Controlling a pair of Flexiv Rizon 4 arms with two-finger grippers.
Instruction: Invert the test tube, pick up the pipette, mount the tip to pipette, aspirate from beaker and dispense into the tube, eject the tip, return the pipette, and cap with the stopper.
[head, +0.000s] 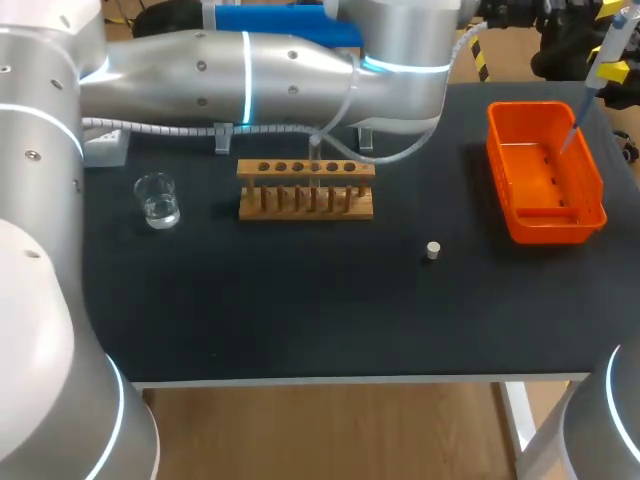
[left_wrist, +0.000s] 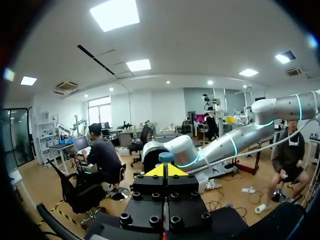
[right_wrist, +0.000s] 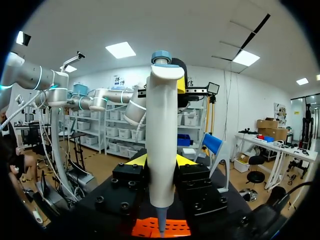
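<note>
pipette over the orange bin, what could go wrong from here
The pipette hangs above the bin, so a move down might catch its wall. The hose on the left arm hangs close by the tube in the rack; pulling that arm back could snag it. The stopper lies loose and could roll.

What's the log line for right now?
right claw: shut on pipette | pipette: over orange bin | stopper: loose on table | beaker: left of rack

Table: beaker, rack, probable stopper, orange bin.
</note>
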